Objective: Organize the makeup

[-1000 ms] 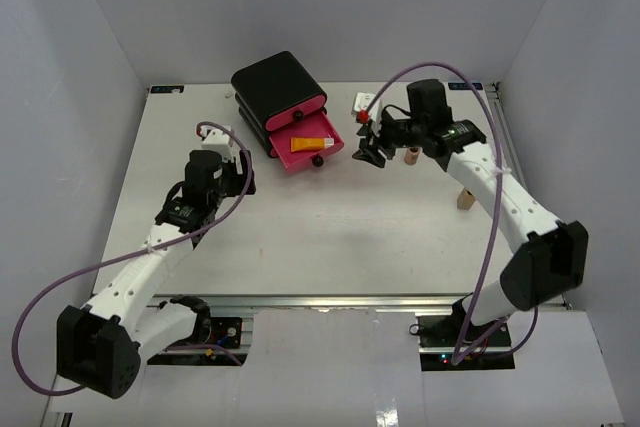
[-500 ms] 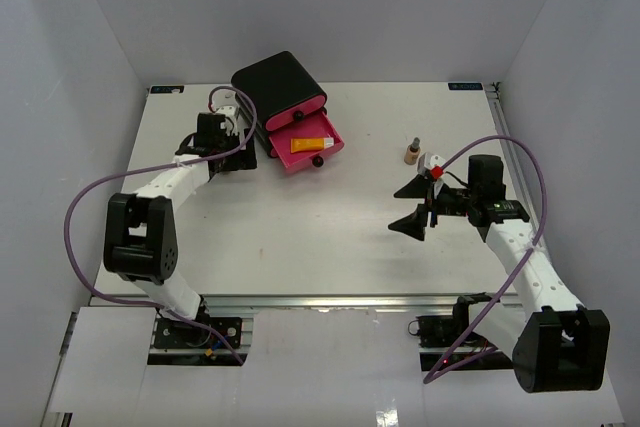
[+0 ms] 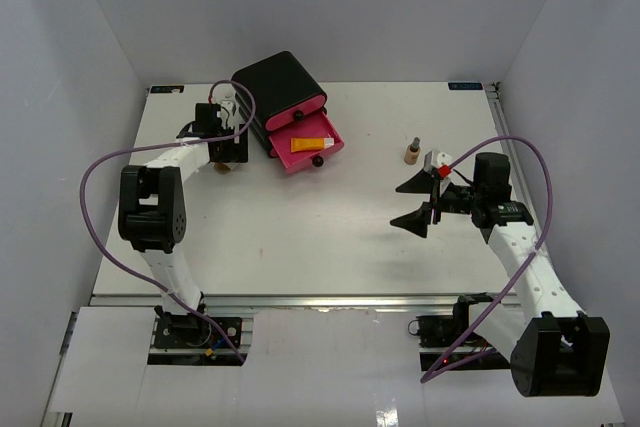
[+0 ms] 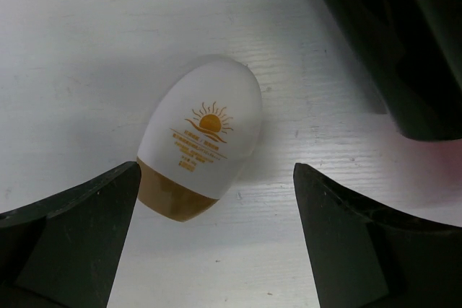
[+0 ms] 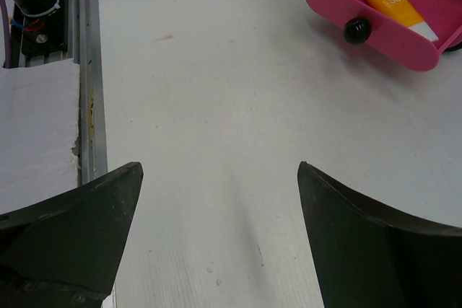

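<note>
Top view: the left pincer (image 3: 228, 151) hangs just beside the black box (image 3: 279, 87), at its eight o'clock; the orange tube (image 3: 309, 143) lies in the open pink drawer (image 3: 318, 156); the tan bottle (image 3: 411, 153) stands upright at two o'clock from the middle of the desk (image 3: 300, 237); the right pincer (image 3: 424, 202), spread and empty, waits at the bottle's five o'clock; pale grey walls (image 3: 80, 37) close three sides.

Left wrist: the jaws are spread around a white egg-shaped bottle (image 4: 201, 135) lying on its side, tan cap toward seven o'clock. I judge this the pick-up step; the next move calls for lowering and closing squarely, since the rounded body may slip.

Right wrist: nothing sits between the jaws; the drawer is at one o'clock; the desk is white, matt and faintly speckled; a metal rail (image 5: 90, 70) runs at ten o'clock.
</note>
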